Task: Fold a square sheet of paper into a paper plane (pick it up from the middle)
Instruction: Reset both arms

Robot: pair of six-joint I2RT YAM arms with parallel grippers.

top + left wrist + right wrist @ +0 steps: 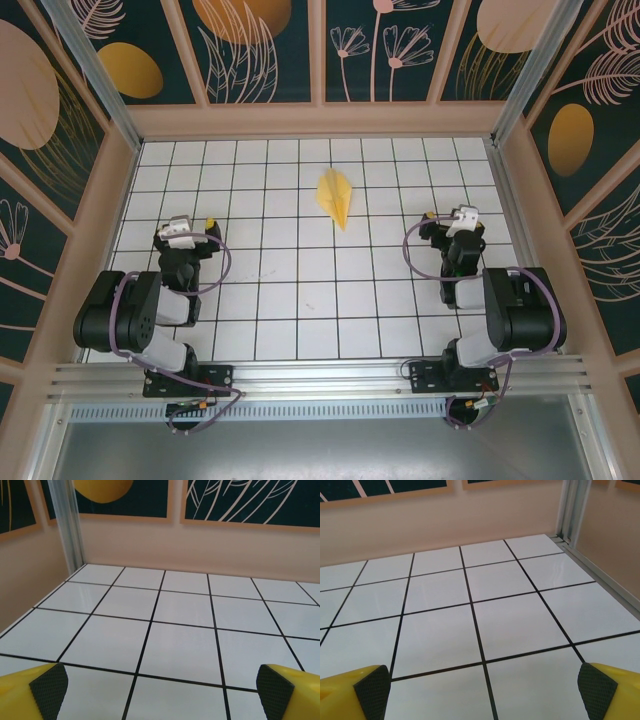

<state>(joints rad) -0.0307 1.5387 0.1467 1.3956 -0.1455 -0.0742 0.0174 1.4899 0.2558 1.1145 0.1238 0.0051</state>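
A narrow yellow paper plane (336, 197) with a sharp tip is seen lying flat on the white grid-tiled table (300, 300), toward the far middle, its point turned toward the arms. The left gripper (188, 230) and the right gripper (458, 218) are held low on either side, well apart from it. Both pairs of jaws are spread wide, with nothing caught between the black-padded yellow fingers (47, 685).
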